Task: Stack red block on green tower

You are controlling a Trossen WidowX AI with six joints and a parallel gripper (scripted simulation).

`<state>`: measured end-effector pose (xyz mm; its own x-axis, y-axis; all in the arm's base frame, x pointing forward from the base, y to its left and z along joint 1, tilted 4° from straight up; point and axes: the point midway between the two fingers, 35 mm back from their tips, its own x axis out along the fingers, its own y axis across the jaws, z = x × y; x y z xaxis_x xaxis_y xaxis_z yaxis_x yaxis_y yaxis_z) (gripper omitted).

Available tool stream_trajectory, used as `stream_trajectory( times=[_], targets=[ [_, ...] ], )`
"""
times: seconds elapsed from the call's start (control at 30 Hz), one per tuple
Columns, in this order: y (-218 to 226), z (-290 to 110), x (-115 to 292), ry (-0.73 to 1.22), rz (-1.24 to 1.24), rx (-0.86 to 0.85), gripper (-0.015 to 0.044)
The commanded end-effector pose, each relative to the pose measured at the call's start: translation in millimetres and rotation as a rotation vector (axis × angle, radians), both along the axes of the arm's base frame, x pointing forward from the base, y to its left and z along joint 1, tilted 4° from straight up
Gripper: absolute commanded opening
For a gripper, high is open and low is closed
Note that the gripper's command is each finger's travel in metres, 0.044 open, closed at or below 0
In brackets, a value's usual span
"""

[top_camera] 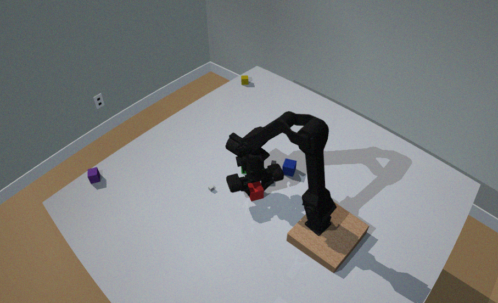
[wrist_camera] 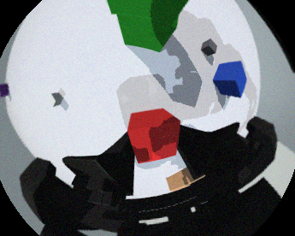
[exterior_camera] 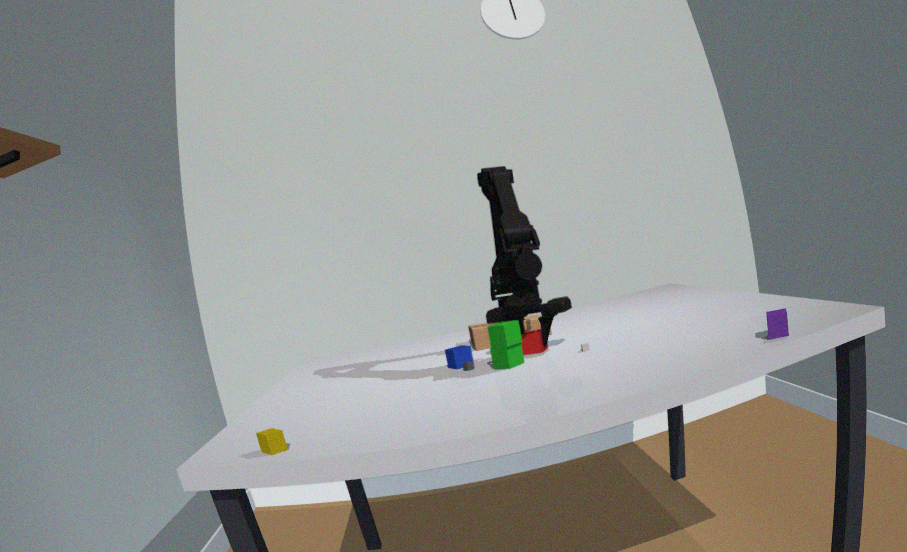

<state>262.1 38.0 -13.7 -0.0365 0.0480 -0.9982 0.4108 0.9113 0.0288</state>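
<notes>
The red block point(top_camera: 256, 191) point(exterior_camera: 533, 341) point(wrist_camera: 154, 134) sits on the white table point(top_camera: 149, 225), between my two black fingers. My gripper point(top_camera: 256, 185) point(wrist_camera: 150, 127) is down at table level and shut on the red block, with a finger against each side. The green tower point(exterior_camera: 505, 344) point(wrist_camera: 144, 1), two green blocks high, stands upright just beyond the gripper. In the top view the arm hides all of the green tower point(top_camera: 243, 171) but a sliver.
A blue block point(top_camera: 289, 167) point(exterior_camera: 456, 357) point(wrist_camera: 229, 79) and a tiny grey cube point(top_camera: 273, 162) point(wrist_camera: 209, 48) lie close to the tower. A tiny white cube point(top_camera: 211, 188) point(exterior_camera: 585, 347) lies to the other side. A purple block point(top_camera: 93, 175) and a yellow block point(top_camera: 244, 79) sit far off. The arm stands on a wooden base point(top_camera: 328, 240).
</notes>
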Motion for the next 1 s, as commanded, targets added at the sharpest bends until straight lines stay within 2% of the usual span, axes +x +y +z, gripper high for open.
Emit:
stream_trajectory(
  times=[0.0, 0.03, 0.23, 0.8, 0.97],
  targets=[
    [1, 0, 0, 0.001, -0.005, 0.004, 0.0157],
    [1, 0, 0, 0.001, -0.005, 0.004, 0.015],
    [-1, 20, 1, 0.001, -0.005, 0.004, 0.0],
    [-6, 110, 5, 0.001, -0.005, 0.003, 0.0],
    [-6, 117, 5, 0.001, -0.005, 0.003, 0.0]
  ],
)
